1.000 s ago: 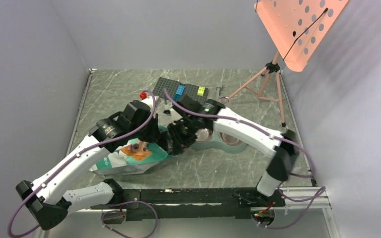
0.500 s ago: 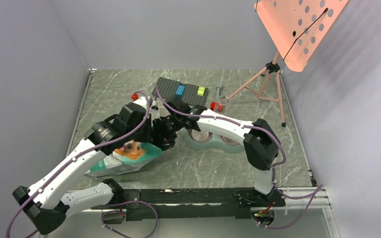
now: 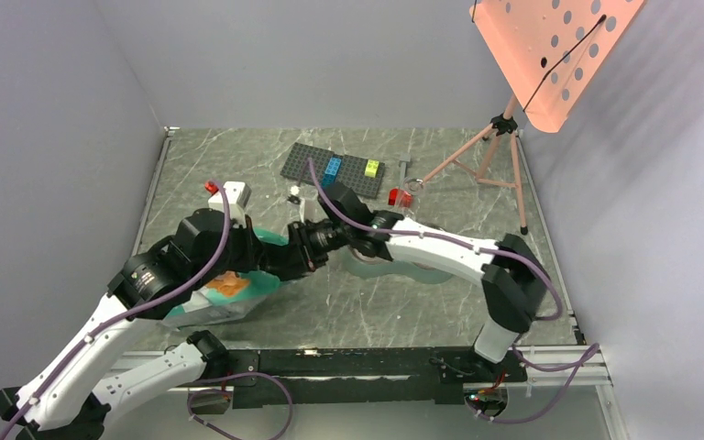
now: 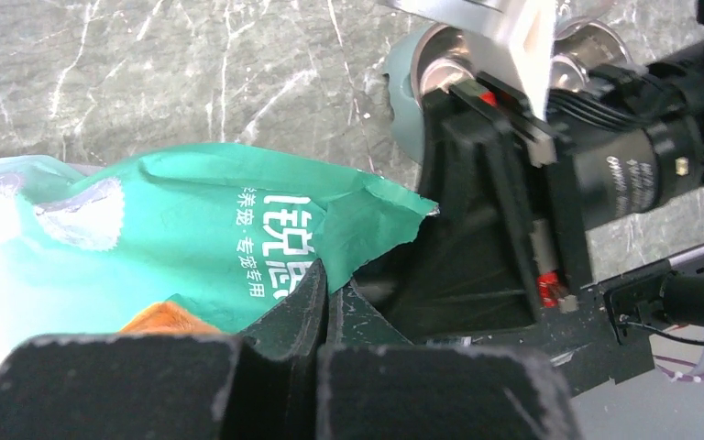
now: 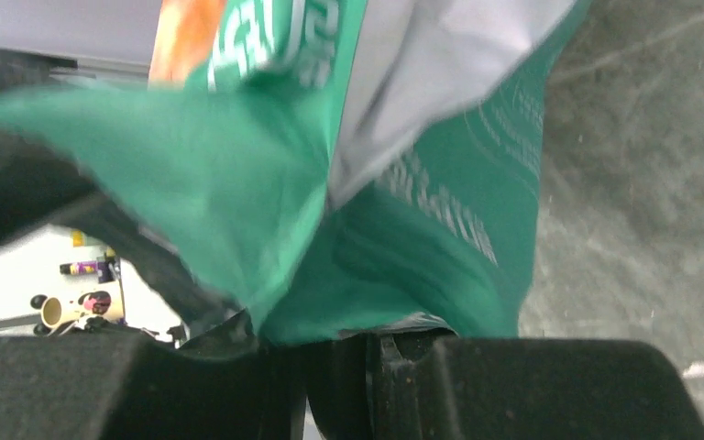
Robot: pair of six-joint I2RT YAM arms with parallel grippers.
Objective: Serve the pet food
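The teal-and-white pouch (image 3: 225, 298) lies at the near left, its torn mouth turned right toward the grey-green twin-bowl dish (image 3: 422, 273). My left gripper (image 3: 280, 263) is shut on the pouch's upper lip (image 4: 238, 211), and its fingers (image 4: 332, 298) pinch the teal edge. My right gripper (image 3: 297, 255) points into the mouth from the right. In the right wrist view its fingers (image 5: 371, 346) stand close together on the pouch (image 5: 403, 247). The pet food is hidden inside the pouch.
The right arm lies over the dish, whose rim (image 4: 403, 101) shows past the right gripper's black body (image 4: 504, 211). A grey brick plate (image 3: 335, 170) and a red piece (image 3: 399, 195) sit at the back. A pink tripod stand (image 3: 504, 156) is far right.
Both grippers have moved left together, taking the pouch's mouth along. The left arm has swung back. The right arm has stretched out leftward.
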